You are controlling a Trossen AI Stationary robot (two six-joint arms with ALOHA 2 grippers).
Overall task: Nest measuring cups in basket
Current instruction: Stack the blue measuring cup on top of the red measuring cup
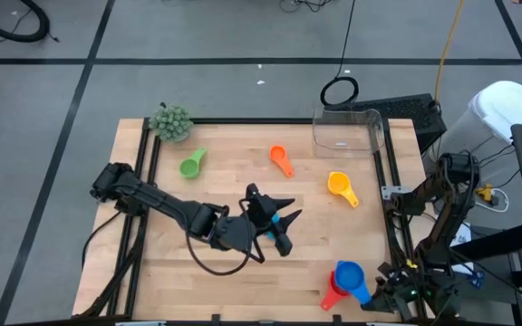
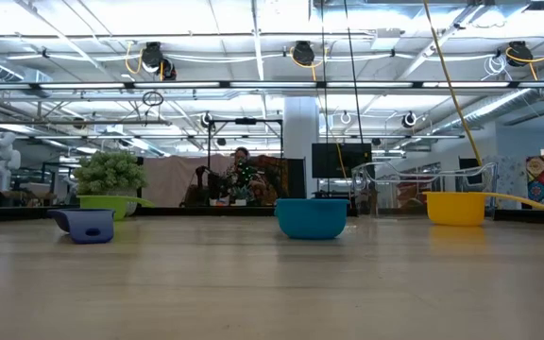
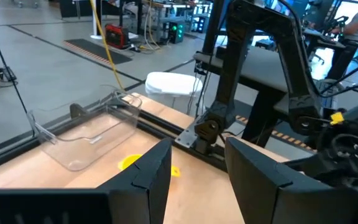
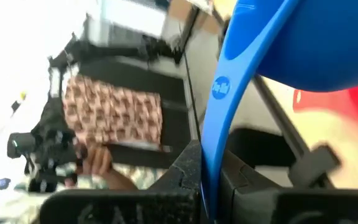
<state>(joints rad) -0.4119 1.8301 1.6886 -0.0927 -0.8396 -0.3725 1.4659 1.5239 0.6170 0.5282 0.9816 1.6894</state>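
My left gripper is open and empty over the table's middle; its wrist view shows nothing between the fingers. A light blue cup lies under it on the table, and a dark blue cup under my left forearm. The green cup, orange cup and yellow cup lie apart on the table. The clear basket stands at the far right. My right gripper is shut on a blue cup that sits over the red cup at the near right. My right gripper pinches the blue cup's flat handle between its two fingers, near the handle's free end. The fingers come from the table's right side and lie along the handle. The blue bowl is over the red cup; whether it rests in it, I cannot tell.
A fuzzy grey-green ball sits at the table's far left corner. Black rails run along the table's left and right edges. The low view shows the light blue cup, the dark blue cup and the yellow cup upright on the table.
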